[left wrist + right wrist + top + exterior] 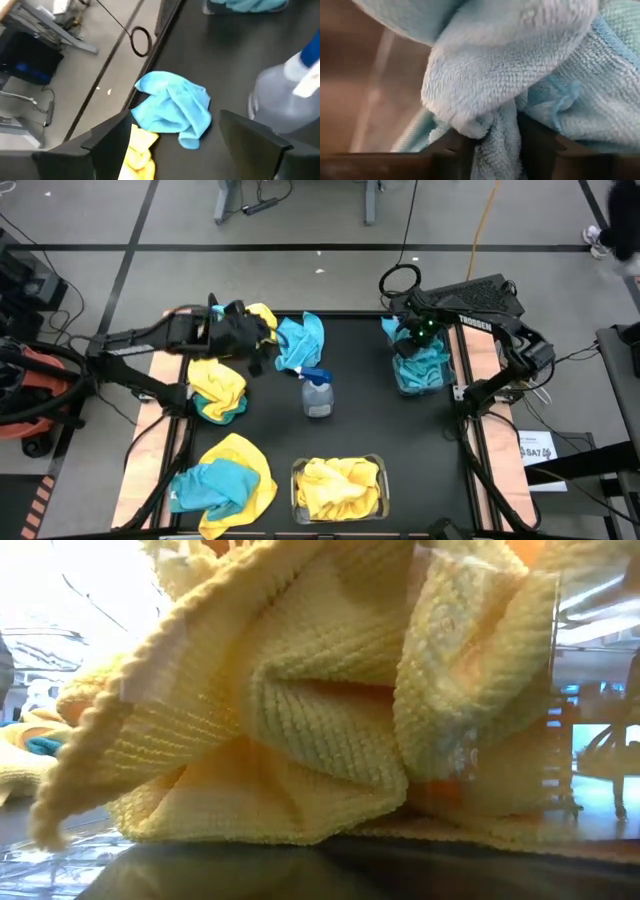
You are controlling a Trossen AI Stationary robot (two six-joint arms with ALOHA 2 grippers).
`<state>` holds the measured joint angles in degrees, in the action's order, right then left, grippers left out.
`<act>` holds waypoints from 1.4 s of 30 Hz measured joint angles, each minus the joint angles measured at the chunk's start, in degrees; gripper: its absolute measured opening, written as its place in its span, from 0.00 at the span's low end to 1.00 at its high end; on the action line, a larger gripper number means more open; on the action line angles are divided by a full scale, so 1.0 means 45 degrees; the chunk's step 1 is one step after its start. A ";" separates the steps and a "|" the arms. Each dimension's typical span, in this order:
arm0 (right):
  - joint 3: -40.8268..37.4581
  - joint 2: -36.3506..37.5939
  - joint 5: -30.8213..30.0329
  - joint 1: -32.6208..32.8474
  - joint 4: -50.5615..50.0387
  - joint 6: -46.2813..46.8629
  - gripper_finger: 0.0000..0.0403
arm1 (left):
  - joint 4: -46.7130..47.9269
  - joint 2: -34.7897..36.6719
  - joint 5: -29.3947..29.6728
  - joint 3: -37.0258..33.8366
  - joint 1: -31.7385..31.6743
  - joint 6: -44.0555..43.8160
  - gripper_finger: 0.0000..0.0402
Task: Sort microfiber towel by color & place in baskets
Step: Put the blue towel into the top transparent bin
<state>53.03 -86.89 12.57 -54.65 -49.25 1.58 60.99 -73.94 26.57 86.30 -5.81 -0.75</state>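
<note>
My right gripper (415,332) points down into the clear basket (446,380) at the far right, which holds teal towels (420,360); it is open with a teal fold between its fingers. My left gripper (256,340) hangs open above the far left of the mat, holding nothing. Beyond its fingers lie a loose teal towel (172,107) and a yellow towel (140,152), both on the mat. A second clear basket (378,465) at the near edge holds yellow towels (300,720). Mixed yellow and teal heaps lie at the left (218,390) and near left (225,475). My right gripper has a bunched fold of a teal towel (495,150) between its parted fingers (452,150), and the fold touches the inner sides of both. The fingers come from above, pointing down. The rest of the towel lies on the other teal towels in the basket.
A clear spray bottle with a blue trigger (317,392) stands upright mid-mat, close to the loose teal towel and to my left gripper. A cable ring (398,280) lies on the floor beyond the far edge. Bare black mat lies between the bottle and the right basket.
</note>
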 joint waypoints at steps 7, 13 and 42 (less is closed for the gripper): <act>0.0010 0.1704 0.0012 0.0199 -0.0341 0.0425 0.49 | -0.0223 -0.0032 -0.4313 0.0000 -0.3250 0.2134 0.76; 0.0015 0.3510 0.0559 0.0194 -0.0569 0.1023 0.54 | -0.0608 -0.0589 -0.6699 -0.0495 -0.5152 0.3507 0.76; 0.0059 1.0687 0.2924 0.1688 -0.0350 0.4310 0.55 | -0.5341 -0.6862 -0.9443 -0.2414 -0.6471 0.5258 0.76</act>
<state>53.30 -38.80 25.73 -47.06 -50.83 20.98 36.95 -104.81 -15.93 75.44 -34.93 22.91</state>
